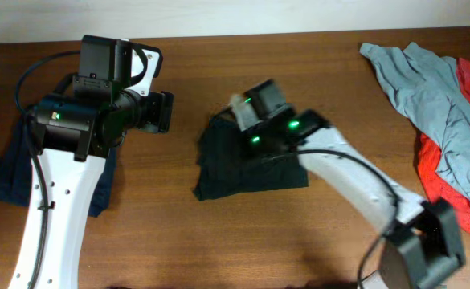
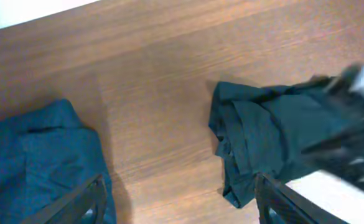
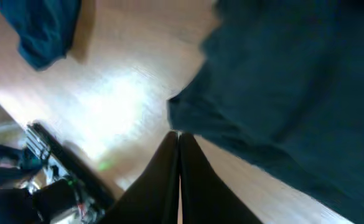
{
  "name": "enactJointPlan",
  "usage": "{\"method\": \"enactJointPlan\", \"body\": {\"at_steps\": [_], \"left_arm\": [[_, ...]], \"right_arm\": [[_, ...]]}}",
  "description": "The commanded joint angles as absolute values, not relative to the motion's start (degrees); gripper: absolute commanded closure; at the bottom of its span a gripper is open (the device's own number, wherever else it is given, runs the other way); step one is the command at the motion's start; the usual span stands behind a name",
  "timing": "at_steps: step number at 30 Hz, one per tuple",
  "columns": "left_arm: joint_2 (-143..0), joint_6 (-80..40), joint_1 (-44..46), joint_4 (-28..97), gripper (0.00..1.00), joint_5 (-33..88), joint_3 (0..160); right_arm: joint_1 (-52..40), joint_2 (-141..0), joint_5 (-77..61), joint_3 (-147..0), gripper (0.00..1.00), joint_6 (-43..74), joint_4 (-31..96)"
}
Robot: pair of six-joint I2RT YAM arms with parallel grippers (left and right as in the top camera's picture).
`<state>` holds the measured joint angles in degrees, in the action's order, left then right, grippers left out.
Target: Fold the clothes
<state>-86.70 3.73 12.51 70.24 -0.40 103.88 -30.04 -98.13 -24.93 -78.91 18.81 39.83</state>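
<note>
Right pincer: your right wrist view shows the two fingers pressed flat together, so it is closed. The tips meet right at a corner of the black T-shirt. You cannot tell whether any cloth is caught between them, and this view is blurred.

Black T-shirt: it lies bunched and creased near the middle of the surface. From overhead, your right arm reaches in from the near right corner and covers the shirt's far right part. The near edge and the left side stay bare.

Left pincer: it is open wide, with one finger at each lower corner of your left wrist view and nothing between them. It hangs over bare wood, between the two dark garments and touching neither.

Navy garment: it sits at the left side of the surface, well apart from the T-shirt. From overhead, your left arm crosses over much of it.

Grey-blue shirt: it is spread loosely at the far right corner, well apart from the T-shirt.

Red garment: it lies at the right edge, partly under the grey-blue shirt.
</note>
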Motion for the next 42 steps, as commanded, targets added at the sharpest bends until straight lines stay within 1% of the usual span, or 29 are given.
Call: {"method": "enactJointPlan", "body": {"at_steps": [1,7,9,11,14,20,24,26,27,29,30,42], "left_arm": [[-87.31,3.46,12.58,70.35,0.23,2.26,103.96],[-89.80,3.53,12.60,70.32,0.23,5.91,101.10],[-91.29,3.53,12.64,70.30,0.23,7.51,99.22],[-92.84,3.49,12.67,69.89,0.24,9.30,97.12],[-95.09,3.49,12.75,68.60,0.24,12.32,93.80],[-99.83,4.45,13.56,61.14,0.24,18.15,86.63],[-103.77,4.82,16.21,56.66,0.24,18.72,84.44],[-106.72,4.80,18.15,54.65,0.25,18.68,84.44],[-107.50,4.78,18.63,53.93,0.29,18.68,84.44],[-109.97,4.75,19.57,51.66,0.36,18.70,84.44],[-110.74,4.75,19.73,51.03,0.38,18.68,84.44],[-114.54,4.78,19.88,47.51,0.38,18.68,84.42]], "right_arm": [[-25.36,-97.03,-23.27,-79.07,0.97,18.15,44.03],[-20.18,-97.08,-22.83,-79.07,0.95,18.24,49.67],[-19.25,-97.12,-20.62,-79.07,0.92,18.24,51.51],[-18.59,-97.12,-17.32,-79.07,0.86,18.26,53.67],[-18.04,-97.21,-13.56,-79.05,0.82,18.26,56.55],[-17.91,-98.70,-10.50,-78.91,0.70,18.50,58.76],[-17.91,-101.84,-9.78,-78.91,0.68,19.77,58.96],[-17.91,-104.53,-9.78,-78.91,0.71,19.97,58.92],[-17.89,-105.34,-9.76,-78.91,0.78,19.99,58.87],[-17.74,-107.13,-9.19,-78.91,0.96,20.01,58.39],[-17.58,-107.42,-8.78,-78.91,0.96,20.25,58.22],[-15.11,-110.39,-8.32,-78.89,0.96,20.40,56.90]]}}
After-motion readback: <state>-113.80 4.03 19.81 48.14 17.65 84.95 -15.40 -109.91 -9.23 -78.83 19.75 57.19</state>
